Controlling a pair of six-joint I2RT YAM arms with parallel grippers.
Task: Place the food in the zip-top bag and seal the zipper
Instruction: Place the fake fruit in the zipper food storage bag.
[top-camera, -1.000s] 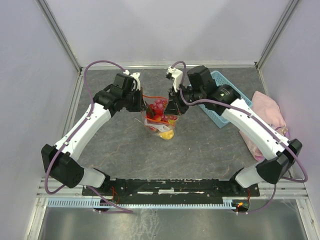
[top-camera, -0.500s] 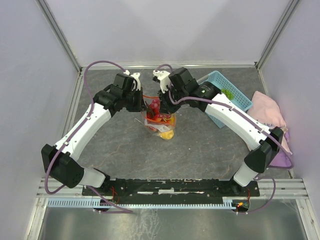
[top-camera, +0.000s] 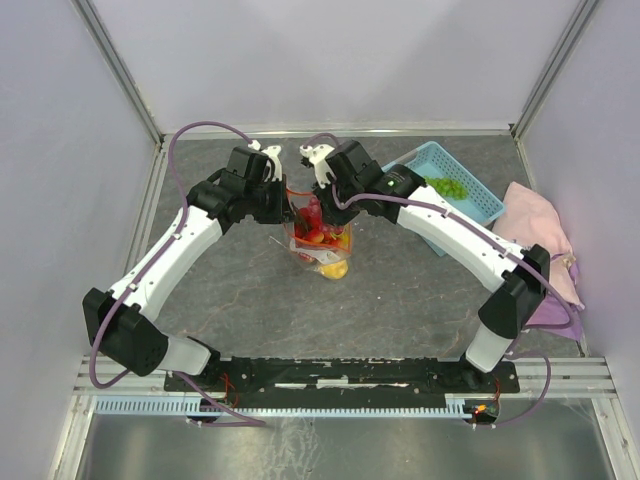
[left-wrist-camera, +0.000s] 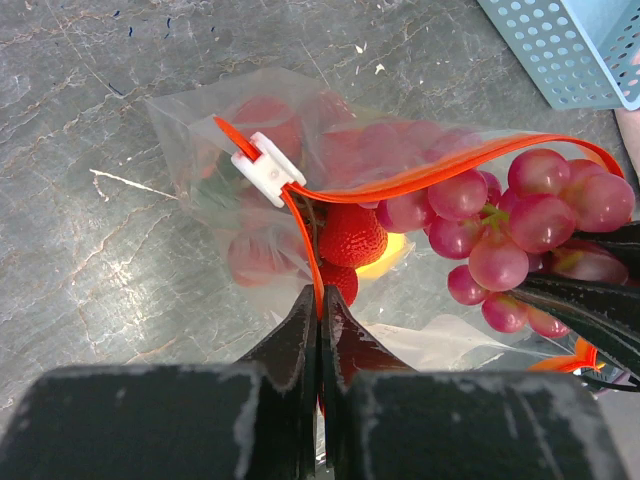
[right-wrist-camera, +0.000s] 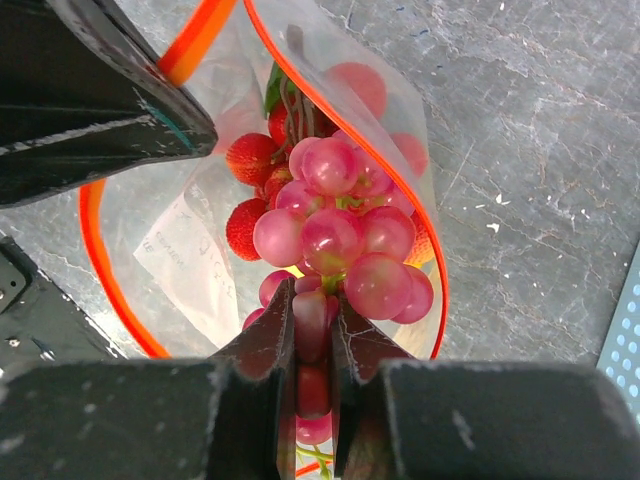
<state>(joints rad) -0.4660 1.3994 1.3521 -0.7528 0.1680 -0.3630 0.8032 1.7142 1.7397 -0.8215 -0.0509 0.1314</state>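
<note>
The clear zip-top bag (top-camera: 318, 245) hangs open over the table, with red strawberries (left-wrist-camera: 352, 235) and a yellow fruit (top-camera: 335, 268) inside. My left gripper (left-wrist-camera: 320, 300) is shut on the orange-red zipper strip (left-wrist-camera: 420, 180) at the bag's mouth. The white slider (left-wrist-camera: 270, 168) sits at the strip's far end. My right gripper (right-wrist-camera: 312, 320) is shut on a bunch of purple grapes (right-wrist-camera: 340, 230) and holds it in the bag's open mouth (right-wrist-camera: 95, 240). In the top view both grippers meet at the bag (top-camera: 300, 205).
A light blue slatted basket (top-camera: 470, 195) stands at the back right with a bunch of green grapes in it. A pink cloth (top-camera: 545, 240) lies at the right edge.
My right arm has lowered the grapes at the bag's mouth. The left gripper has stayed on the zipper strip.
</note>
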